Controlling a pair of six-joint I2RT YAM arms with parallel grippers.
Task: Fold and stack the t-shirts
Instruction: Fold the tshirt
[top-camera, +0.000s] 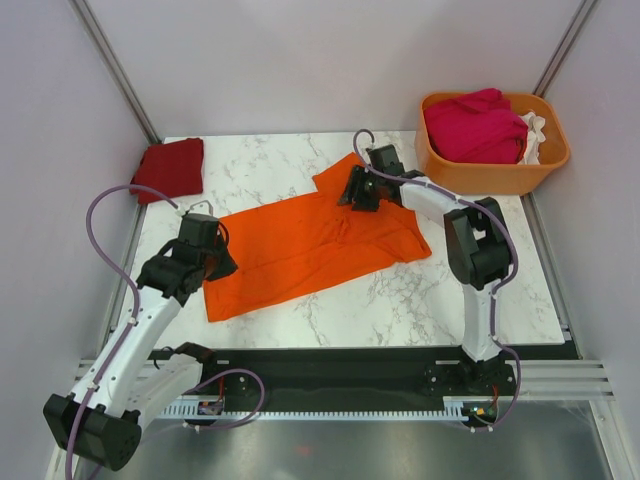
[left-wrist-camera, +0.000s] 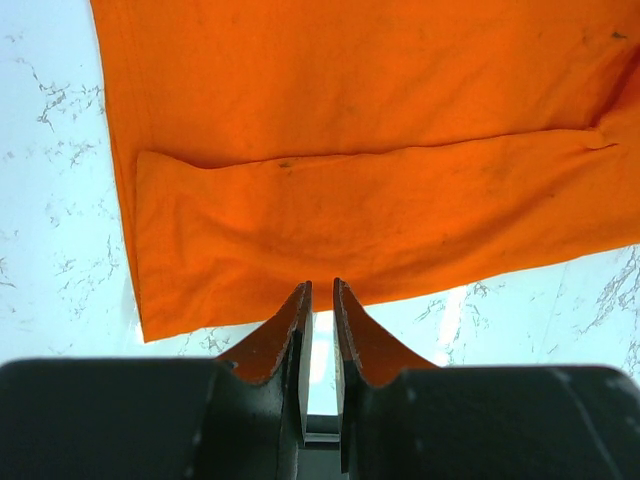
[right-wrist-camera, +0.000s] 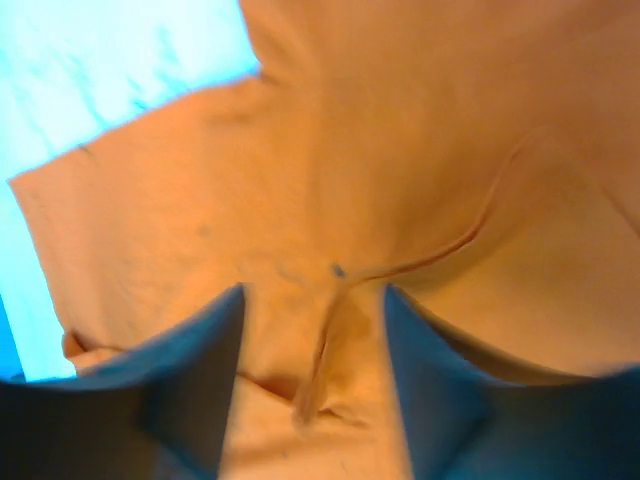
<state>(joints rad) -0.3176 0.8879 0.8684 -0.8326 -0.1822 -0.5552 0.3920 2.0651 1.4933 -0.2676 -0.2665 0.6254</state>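
From above, the orange tee (top-camera: 310, 250) lies spread mid-table (top-camera: 400, 300), the red tee (top-camera: 170, 168) far left, and magenta (top-camera: 475, 125) and white (top-camera: 535, 130) tees fill the basket (top-camera: 490, 178).

Left wrist: the left gripper (left-wrist-camera: 320, 300) hovers empty by the tee's near edge, jaws shut.

Right wrist: the right gripper (right-wrist-camera: 312, 340) straddles a raised fold; whether it grips it is unclear.

Both arms (top-camera: 150, 320): white link shells, black joint housings, black grippers. Lilac cable looped along each, coming off the black base rail (top-camera: 330, 380).
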